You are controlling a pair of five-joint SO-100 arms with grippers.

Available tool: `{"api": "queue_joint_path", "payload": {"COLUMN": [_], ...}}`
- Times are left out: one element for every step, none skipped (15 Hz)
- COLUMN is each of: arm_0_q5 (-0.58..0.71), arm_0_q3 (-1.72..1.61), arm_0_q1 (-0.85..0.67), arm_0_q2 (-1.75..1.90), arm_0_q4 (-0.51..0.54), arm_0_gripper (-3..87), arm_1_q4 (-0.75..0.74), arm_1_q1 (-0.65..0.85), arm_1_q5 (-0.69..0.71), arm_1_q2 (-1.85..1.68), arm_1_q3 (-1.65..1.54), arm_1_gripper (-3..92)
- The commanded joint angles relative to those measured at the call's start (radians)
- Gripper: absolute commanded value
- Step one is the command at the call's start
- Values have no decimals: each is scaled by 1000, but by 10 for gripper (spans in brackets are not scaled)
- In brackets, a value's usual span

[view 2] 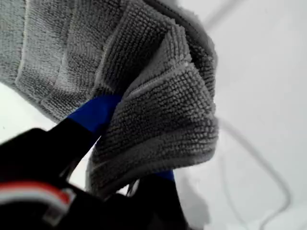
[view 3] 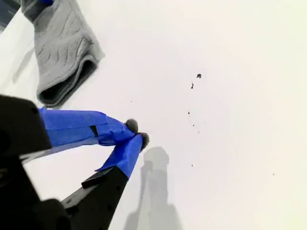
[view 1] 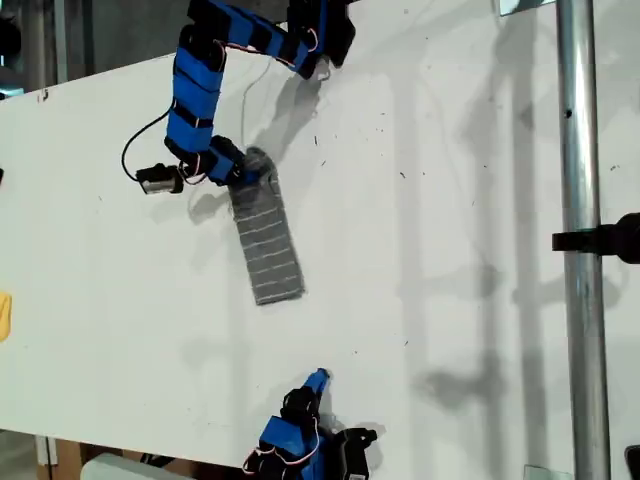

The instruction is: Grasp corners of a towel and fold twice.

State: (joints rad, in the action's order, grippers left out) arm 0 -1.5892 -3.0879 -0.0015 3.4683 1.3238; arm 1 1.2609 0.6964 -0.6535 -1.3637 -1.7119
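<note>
Grey towel [view 2: 158,96] between pinching fingers [view 2: 96,112]

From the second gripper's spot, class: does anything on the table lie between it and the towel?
Nothing visible does. Bare white table separates my second gripper from the towel; my first gripper already clamps the towel's far end.

place: lab or workshop test bench
evidence: bare white table [view 1: 450,250], metal pole [view 1: 580,240] with black clamp [view 1: 600,240], loose black cable [view 1: 140,135]
</note>
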Motion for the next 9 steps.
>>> {"api": "queue_joint_path", "payload": {"arm_0_q5": [-6, -6, -8, -2, 3, 5, 5, 2, 0], "arm_0_q3": [15, 15, 15, 15, 15, 17, 18, 18, 18], "arm_0_q1": [14, 15, 18, 14, 9, 8, 9, 12, 15], "arm_0_q2": [8, 8, 8, 8, 8, 8, 8, 8, 8], "arm_0_q4": [0, 0, 2, 0, -2, -3, -3, -3, -2], "arm_0_gripper": [-13, -13, -12, -11, -11, -11, -11, -11, -11], "arm_1_q4": [175, 238, 265, 259, 250, 229, 183, 164, 137], "arm_1_q1": [12, -9, -37, -87, -158, -218, -264, -296, -330], "arm_1_q5": [-61, -69, -72, -95, -123, -150, -179, -199, -221], "arm_1_q2": [-252, -342, -377, -344, -255, -167, -107, -38, 15], "arm_1_q3": [17, 64, 133, 212, 301, 374, 411, 457, 489], "arm_1_gripper": [-2, -2, -2, -2, -2, -2, -2, -2, -2]}}
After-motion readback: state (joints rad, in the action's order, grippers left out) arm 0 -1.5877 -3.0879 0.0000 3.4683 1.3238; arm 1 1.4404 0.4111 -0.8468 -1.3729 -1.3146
